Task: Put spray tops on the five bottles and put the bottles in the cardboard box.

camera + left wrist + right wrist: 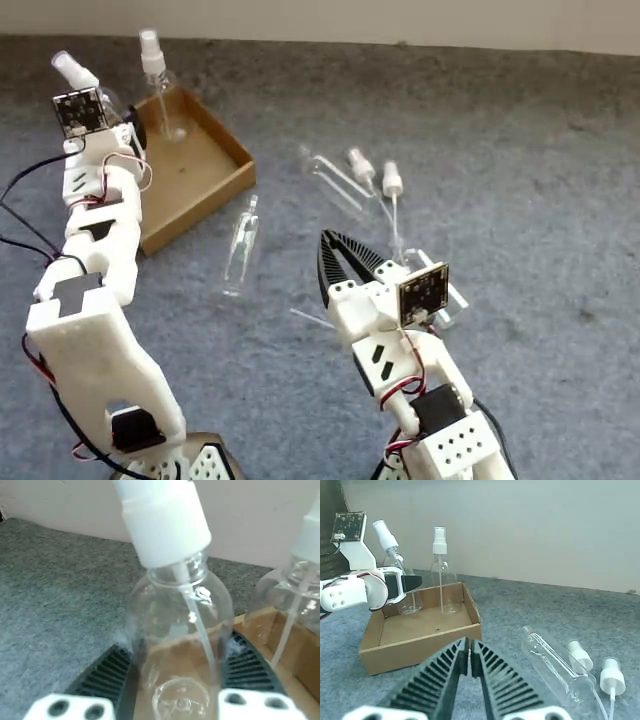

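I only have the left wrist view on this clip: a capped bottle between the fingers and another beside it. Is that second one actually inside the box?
Observer: Yes. In the high view the second bottle stands upright inside the cardboard box, with its spray top on.
Operator: And the one being gripped?
Observer: The right wrist view shows the left gripper with the held bottle tilted at the box's far corner.
Operator: What remains outside?
Observer: Three uncapped bottles lie on the carpet: one near the box, another beside two loose spray tops, the third partly hidden by the right gripper.
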Controlling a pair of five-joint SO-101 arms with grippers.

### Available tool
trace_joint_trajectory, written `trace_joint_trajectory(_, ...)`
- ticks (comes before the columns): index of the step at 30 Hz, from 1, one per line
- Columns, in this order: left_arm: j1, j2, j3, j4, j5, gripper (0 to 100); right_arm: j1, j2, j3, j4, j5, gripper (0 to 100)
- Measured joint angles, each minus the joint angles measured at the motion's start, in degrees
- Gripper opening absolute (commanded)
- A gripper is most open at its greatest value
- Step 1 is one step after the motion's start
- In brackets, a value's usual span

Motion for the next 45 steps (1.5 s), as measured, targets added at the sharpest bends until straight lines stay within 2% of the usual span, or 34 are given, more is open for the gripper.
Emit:
trace_joint_trajectory(9, -1.0, 0.0, 0.0, 0.0, 0.0, 8, 0.0, 0.0, 0.0, 0.0, 0.0, 1.2)
trace_joint_trajectory(19, -1.0, 7.4, -4.7, 0.0, 0.0, 8, 0.0, 0.0, 0.0, 0.0, 0.0, 1.2)
trace_joint_trajectory(41, -1.3, 7.4, -4.7, 0.0, 0.0, 8, 0.0, 0.0, 0.0, 0.0, 0.0, 1.2)
trace_joint_trajectory(45, -1.3, 7.4, -4.6, 0.0, -0.7, 14, 0.0, 0.0, 0.0, 0.0, 0.0, 1.2)
